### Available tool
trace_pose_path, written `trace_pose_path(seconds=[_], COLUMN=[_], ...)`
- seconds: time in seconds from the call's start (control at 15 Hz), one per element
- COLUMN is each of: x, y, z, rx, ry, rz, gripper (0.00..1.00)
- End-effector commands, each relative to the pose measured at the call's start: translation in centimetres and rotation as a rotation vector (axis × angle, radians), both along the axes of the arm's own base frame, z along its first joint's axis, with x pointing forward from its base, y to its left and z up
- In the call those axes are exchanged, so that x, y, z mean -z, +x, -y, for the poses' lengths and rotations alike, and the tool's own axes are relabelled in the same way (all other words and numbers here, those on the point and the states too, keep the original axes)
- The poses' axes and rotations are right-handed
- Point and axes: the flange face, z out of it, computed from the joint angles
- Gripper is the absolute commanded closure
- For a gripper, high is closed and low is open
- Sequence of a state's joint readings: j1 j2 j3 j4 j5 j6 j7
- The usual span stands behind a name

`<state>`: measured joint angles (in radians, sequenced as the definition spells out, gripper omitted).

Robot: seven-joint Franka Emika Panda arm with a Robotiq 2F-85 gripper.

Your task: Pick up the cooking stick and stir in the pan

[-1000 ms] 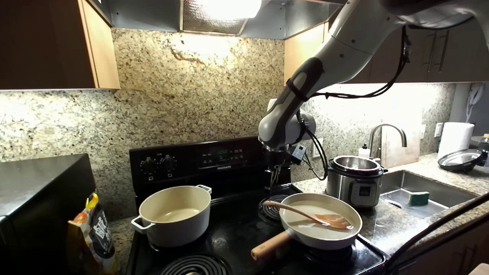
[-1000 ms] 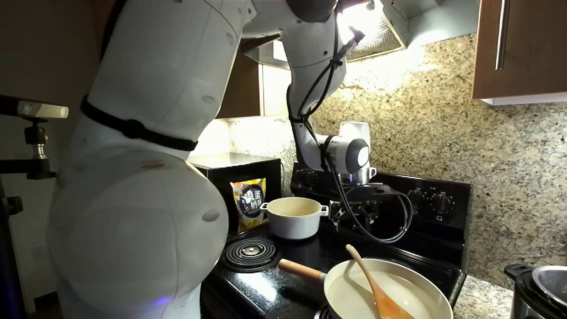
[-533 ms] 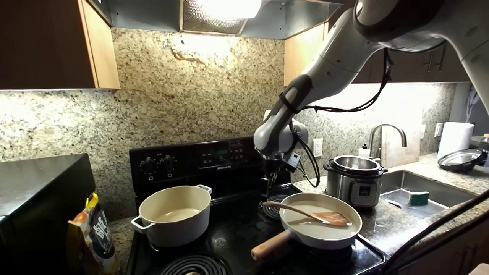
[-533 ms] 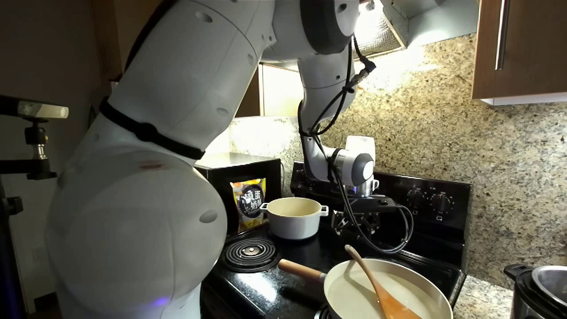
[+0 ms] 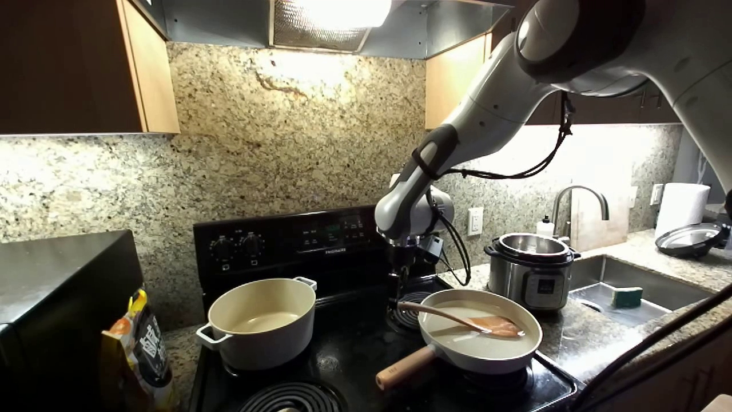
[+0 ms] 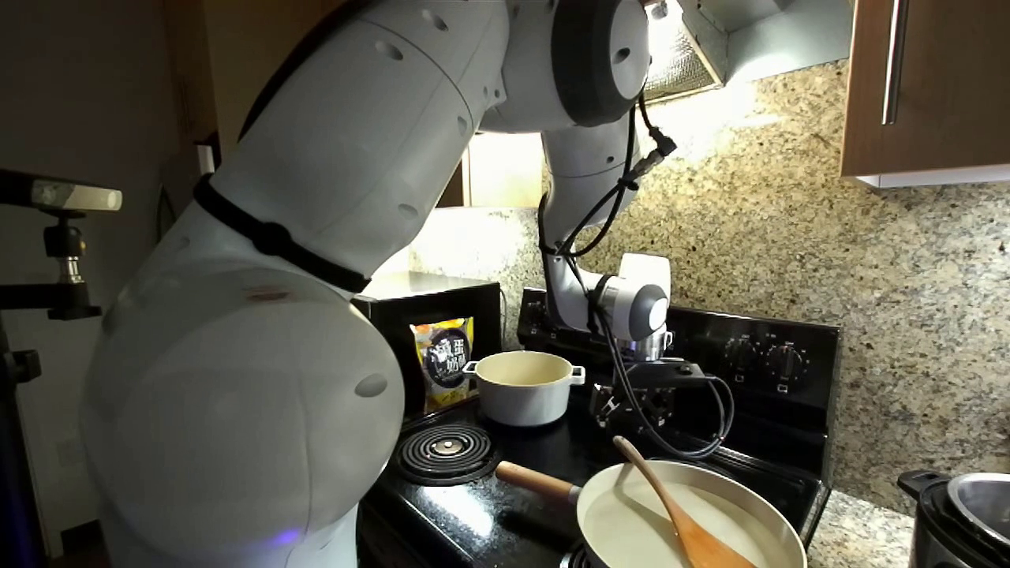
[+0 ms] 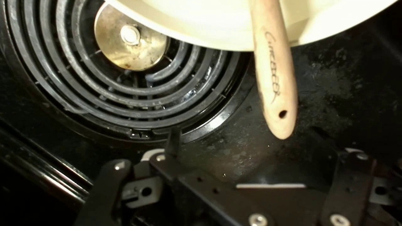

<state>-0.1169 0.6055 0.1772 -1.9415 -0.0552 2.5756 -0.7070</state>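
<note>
Since a second ago, the wooden spoon (image 7: 275, 69) has shifted slightly and the robot arm (image 5: 494, 117) has come lower. The spoon leans across the rim of the pan (image 5: 492, 365), head in pale liquid (image 5: 472, 347), handle tip jutting over the black stove (image 5: 354, 366). Near that tip the claw (image 7: 248, 141) points down, fingers spread wide; in the wrist view the tip lies between them, apart from both. Arching overhead, the arm bends steeply down to its wrist. In both exterior views a cream two-handled pot (image 5: 274, 350) stands well apart from the pan.
</note>
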Motion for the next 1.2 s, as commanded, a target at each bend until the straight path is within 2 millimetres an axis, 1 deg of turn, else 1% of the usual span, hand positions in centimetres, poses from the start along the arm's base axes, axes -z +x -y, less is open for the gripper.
trace_pose_path(seconds=[0.0, 0.27, 0.33, 0.4, 0.47, 0.53, 0.93, 1.07, 1.13], x=[0.0, 0.1, 0.2, 0.3, 0.4, 0.4, 0.3, 0.0, -0.1], y=[-0.7, -1.0, -1.0, -1.0, -1.0, -1.1, -1.7, -1.8, -2.0], z=[0.0, -0.1, 0.0, 0.1, 0.1, 0.2, 0.5, 0.5, 0.5], rx=[-0.052, -0.064, -0.063, -0.062, -0.061, -0.060, -0.042, -0.038, -0.035], ry=[0.010, 0.006, 0.004, 0.004, 0.003, 0.000, -0.012, -0.019, -0.025], rz=[-0.020, -0.028, -0.034, -0.043, -0.051, -0.059, -0.074, -0.068, -0.063], gripper=[0.00, 0.00, 0.09, 0.26, 0.32, 0.40, 0.80, 0.91, 0.93])
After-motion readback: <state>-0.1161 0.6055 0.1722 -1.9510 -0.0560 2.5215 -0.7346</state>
